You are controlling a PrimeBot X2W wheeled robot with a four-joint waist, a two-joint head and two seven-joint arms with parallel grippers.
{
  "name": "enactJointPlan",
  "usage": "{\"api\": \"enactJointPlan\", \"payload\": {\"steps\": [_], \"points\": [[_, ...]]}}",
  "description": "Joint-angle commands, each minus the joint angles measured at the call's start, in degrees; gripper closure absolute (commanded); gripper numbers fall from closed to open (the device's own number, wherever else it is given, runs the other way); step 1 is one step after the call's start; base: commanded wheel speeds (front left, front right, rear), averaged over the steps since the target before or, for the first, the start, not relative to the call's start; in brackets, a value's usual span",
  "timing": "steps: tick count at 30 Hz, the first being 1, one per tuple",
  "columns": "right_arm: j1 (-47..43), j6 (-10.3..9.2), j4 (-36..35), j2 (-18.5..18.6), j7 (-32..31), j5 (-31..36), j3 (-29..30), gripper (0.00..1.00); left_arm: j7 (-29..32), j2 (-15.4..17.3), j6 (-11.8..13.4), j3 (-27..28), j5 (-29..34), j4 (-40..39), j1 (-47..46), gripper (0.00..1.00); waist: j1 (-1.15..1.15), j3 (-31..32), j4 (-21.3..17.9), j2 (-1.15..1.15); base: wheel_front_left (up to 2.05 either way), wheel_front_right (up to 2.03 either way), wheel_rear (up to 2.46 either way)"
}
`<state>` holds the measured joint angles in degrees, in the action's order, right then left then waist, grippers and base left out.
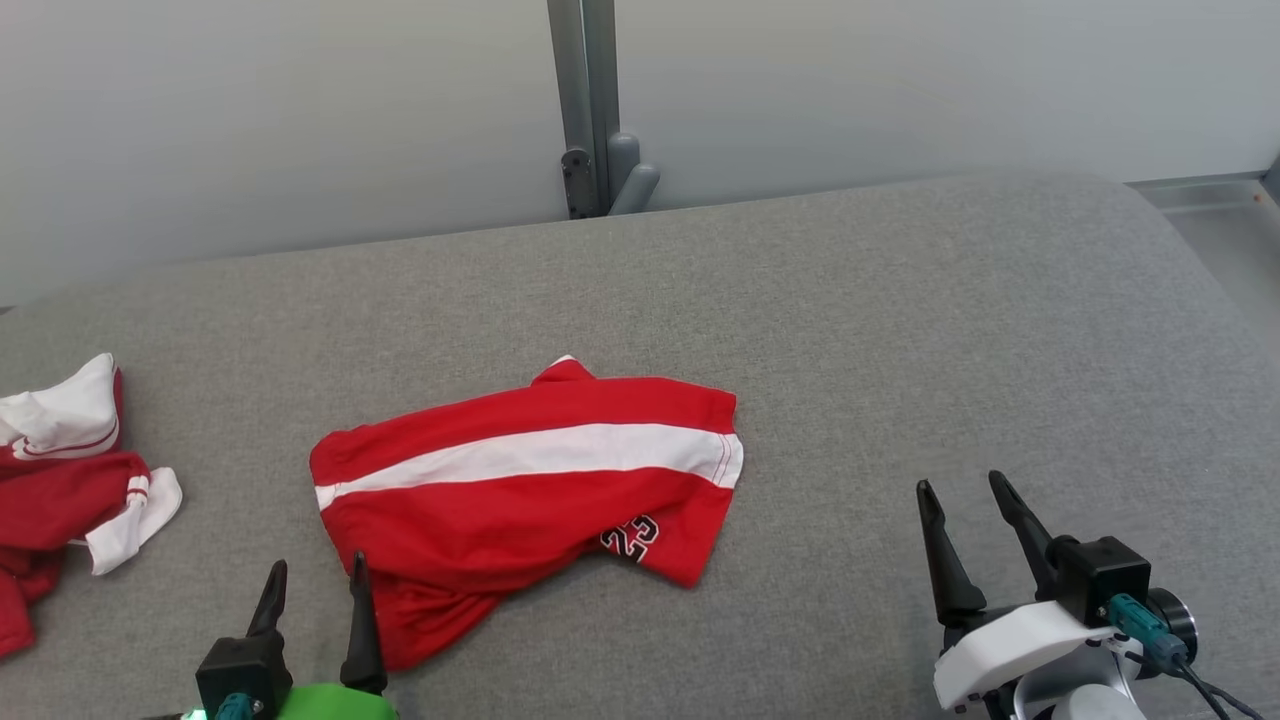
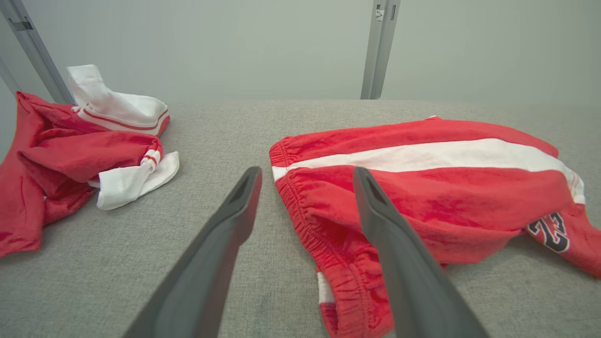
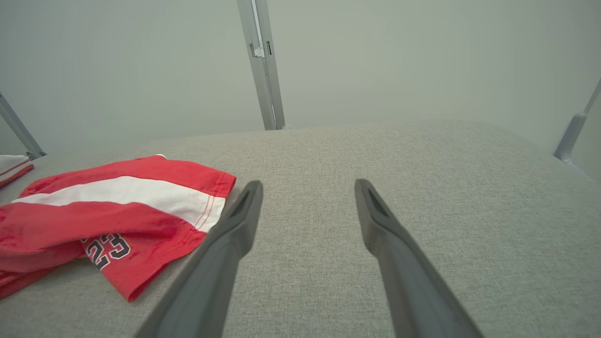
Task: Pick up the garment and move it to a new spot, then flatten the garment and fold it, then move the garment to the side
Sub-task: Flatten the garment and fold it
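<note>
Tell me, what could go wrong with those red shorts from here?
The red shorts lie rumpled, so the open left gripper, near the waistband, might pinch just one layer and drag them crooked. The red-and-white clothes pile sits close on the left; moving the shorts that way could tangle them.

I see grey fabric table [image 1: 900, 330] | red white-striped shorts [image 1: 520, 500] mid-table | red-and-white clothes heap [image 1: 60, 500] at its left edge
</note>
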<state>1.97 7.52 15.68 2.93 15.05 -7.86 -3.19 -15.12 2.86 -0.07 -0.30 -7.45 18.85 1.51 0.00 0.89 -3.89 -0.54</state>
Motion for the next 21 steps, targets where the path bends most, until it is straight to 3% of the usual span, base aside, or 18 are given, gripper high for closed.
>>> {"api": "enactJointPlan", "payload": {"steps": [1, 14, 21], "points": [[0.34, -0.06, 0.07, 0.05, 0.19, -0.25, -0.33, 0.00, -0.05, 0.08, -0.33, -0.23, -0.75, 0.18, -1.24, 0.00, 0.00, -1.05, 0.44, 0.54, 0.00, 0.00, 0.00], [8.27, -0.06, 0.34, 0.09, 0.19, -2.54, -5.33, 0.00, -0.05, 0.12, -1.44, -0.93, -7.25, 6.97, -13.72, 0.00, 0.00, -11.93, 1.84, 0.54, 0.00, 0.00, 0.00], [11.47, -0.06, 0.76, 0.14, 0.19, -3.46, -7.90, 0.00, -0.05, 0.15, -0.12, 1.29, -8.10, 14.37, -19.63, 0.00, 0.00, -14.81, 1.66, 0.54, 0.00, 0.00, 0.00]]}}
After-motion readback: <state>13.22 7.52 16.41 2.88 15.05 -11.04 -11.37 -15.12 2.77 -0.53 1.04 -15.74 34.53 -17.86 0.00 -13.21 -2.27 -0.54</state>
